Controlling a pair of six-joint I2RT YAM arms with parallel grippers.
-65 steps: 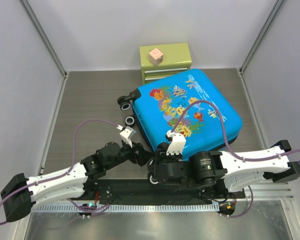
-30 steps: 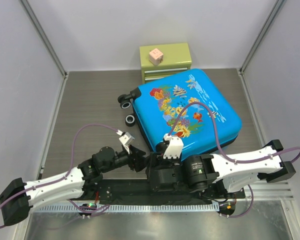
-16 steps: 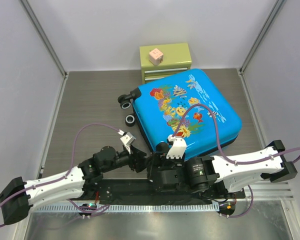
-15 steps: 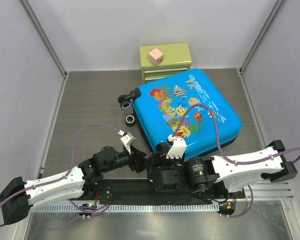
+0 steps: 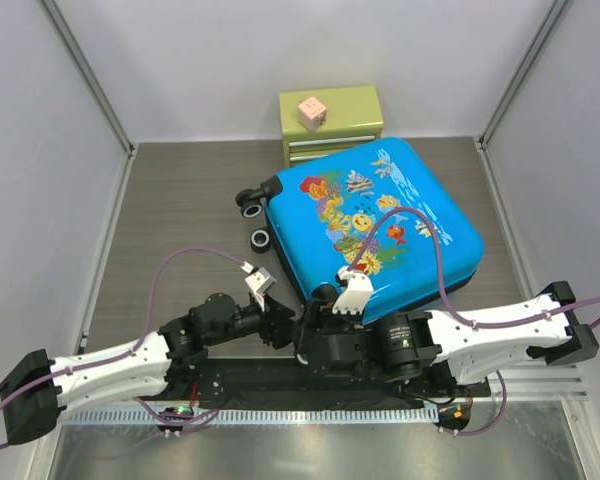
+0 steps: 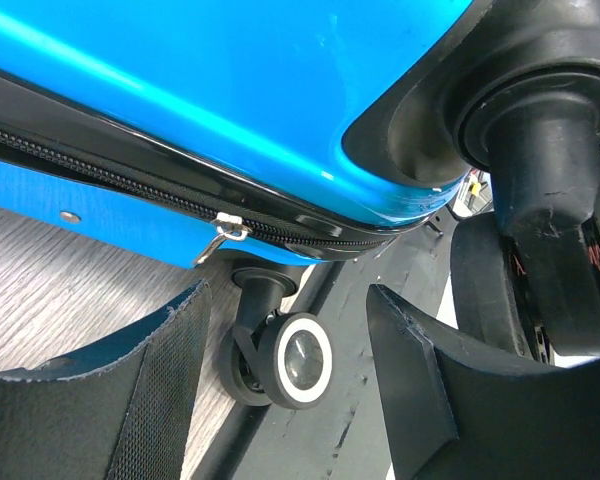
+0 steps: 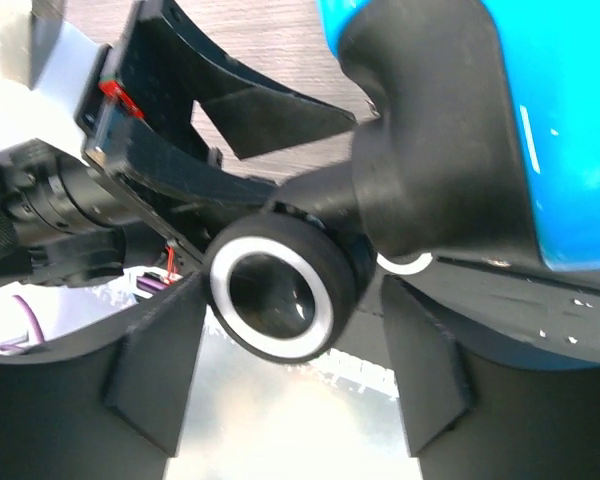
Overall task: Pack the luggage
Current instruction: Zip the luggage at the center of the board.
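Observation:
The luggage (image 5: pixel 380 225), a bright blue hard shell with a fish print, lies shut and flat on the table, turned at an angle. Both grippers sit low at its near corner. My left gripper (image 5: pixel 280 322) is open beside the shell (image 6: pixel 230 90). A zipper pull (image 6: pixel 225 228) hangs just ahead of it, and a black caster wheel (image 6: pixel 285 358) shows beyond its fingers (image 6: pixel 120 400). My right gripper (image 5: pixel 313 315) is open under the corner. Another caster wheel (image 7: pixel 275 290) sits between its fingertips (image 7: pixel 160 370), with a gap on the right side.
A small green drawer chest (image 5: pixel 330 125) with a pink cube (image 5: pixel 311 111) on top stands behind the luggage at the back wall. Two more wheels (image 5: pixel 250 205) stick out on the luggage's left side. Black mounting rail (image 5: pixel 240 375) and metal edge lie at the front.
My left gripper has shifted a little toward the front along the luggage's near corner. The luggage has stayed in place and shut.

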